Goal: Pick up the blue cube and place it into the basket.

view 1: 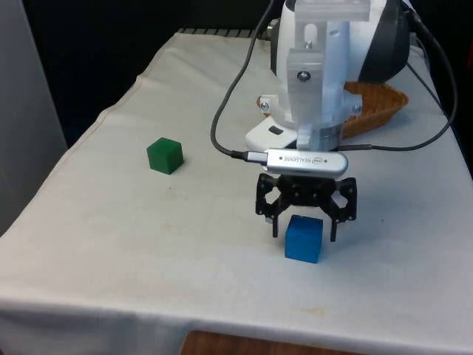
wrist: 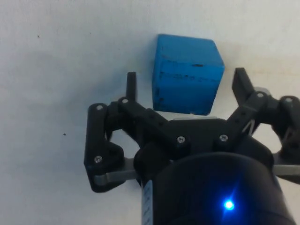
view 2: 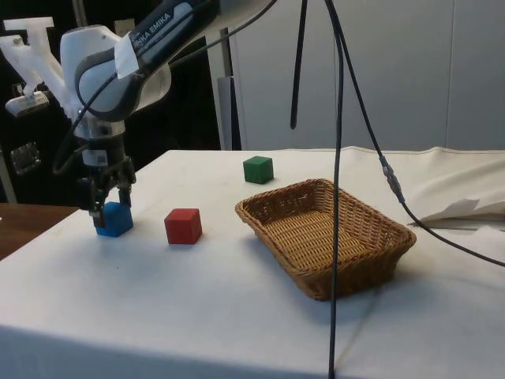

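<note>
White-clothed table (view 1: pixel 111 244), arm reaching straight down, end effector (view 1: pixel 304 231) spread wide, straddling blue cube (view 1: pixel 304 238)

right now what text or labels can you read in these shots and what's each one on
"NKA EMIKA": white lettering on the dark band of the robot arm, side view; the first letters are cut off.
Small print on the silver camera bar, front view: too small to read.
The blue cube: no text.

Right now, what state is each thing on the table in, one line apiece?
Gripper: open, fingers either side of the blue cube, not yet closed on it.
Blue cube: resting on the cloth, not lifted.
Red cube: upright on the table, between the blue cube and the basket in the side view.
Green cube: sitting apart, untouched.
Basket: upright, nothing inside.
</note>
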`<state>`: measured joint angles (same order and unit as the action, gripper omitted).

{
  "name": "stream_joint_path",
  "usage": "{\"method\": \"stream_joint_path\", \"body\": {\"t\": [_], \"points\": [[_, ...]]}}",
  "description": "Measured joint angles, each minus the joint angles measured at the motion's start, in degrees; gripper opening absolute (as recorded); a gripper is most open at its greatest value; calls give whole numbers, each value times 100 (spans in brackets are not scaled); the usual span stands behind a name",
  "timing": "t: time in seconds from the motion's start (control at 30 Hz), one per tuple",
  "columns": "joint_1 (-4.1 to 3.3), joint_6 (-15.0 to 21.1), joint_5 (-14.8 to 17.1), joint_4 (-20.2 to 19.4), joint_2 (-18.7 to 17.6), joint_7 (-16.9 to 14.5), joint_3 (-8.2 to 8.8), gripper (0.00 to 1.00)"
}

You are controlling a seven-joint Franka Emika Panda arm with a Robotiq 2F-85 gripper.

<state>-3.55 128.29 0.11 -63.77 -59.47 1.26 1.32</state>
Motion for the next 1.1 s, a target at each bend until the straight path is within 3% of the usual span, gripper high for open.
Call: {"method": "stream_joint_path", "body": {"t": [0.07,0.1,0.2,0.23,0.7,1.1], "points": [[0,0,0,0,0,0,0,69],[0,0,0,0,0,0,0,39],[0,-6,-6,0,0,0,0,9],[0,-6,-6,0,0,0,0,5],[-11,-6,-6,0,23,0,0,5],[-29,-97,-6,-166,378,6,0,5]]}}
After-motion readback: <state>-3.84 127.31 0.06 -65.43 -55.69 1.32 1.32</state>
